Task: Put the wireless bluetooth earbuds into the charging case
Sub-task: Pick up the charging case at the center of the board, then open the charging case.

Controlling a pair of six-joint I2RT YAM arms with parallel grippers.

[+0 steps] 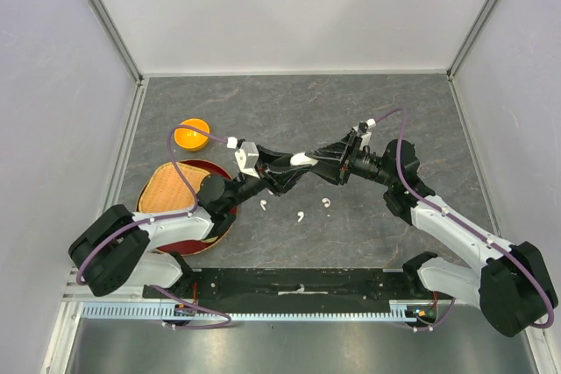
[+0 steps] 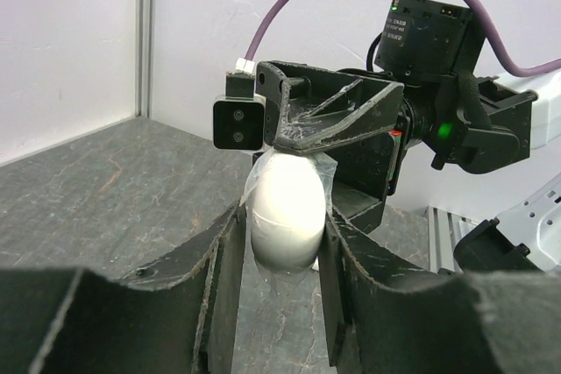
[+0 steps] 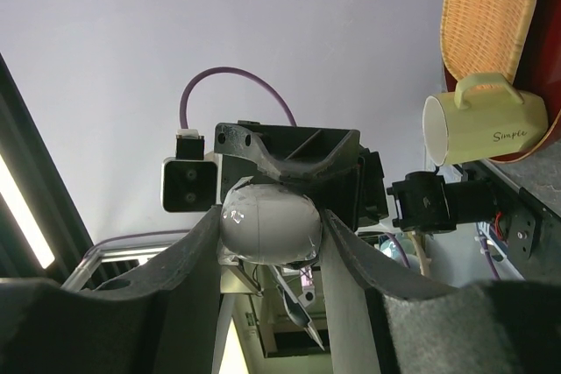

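Observation:
A white egg-shaped charging case [image 1: 301, 159] hangs above the middle of the table, held between both arms. My right gripper [image 3: 270, 225] is shut on the case [image 3: 268, 221] from the right, its fingers pressed to both sides. My left gripper [image 2: 285, 234] comes in from the opposite side, and its fingers [image 2: 226, 260] sit against the flanks of the same case [image 2: 285, 208]. The case looks closed, with a bit of clear film on it. Three tiny white earbuds [image 1: 263, 205] [image 1: 301, 215] [image 1: 326, 203] lie on the dark table just below the grippers [image 1: 294, 166] [image 1: 313, 157].
An orange bowl [image 1: 191, 134] stands at the back left. A wicker tray [image 1: 173, 188] rests on a dark red plate [image 1: 202, 238] under the left arm. A pale yellow mug [image 3: 484, 129] shows beside that tray. White walls close in the table on three sides.

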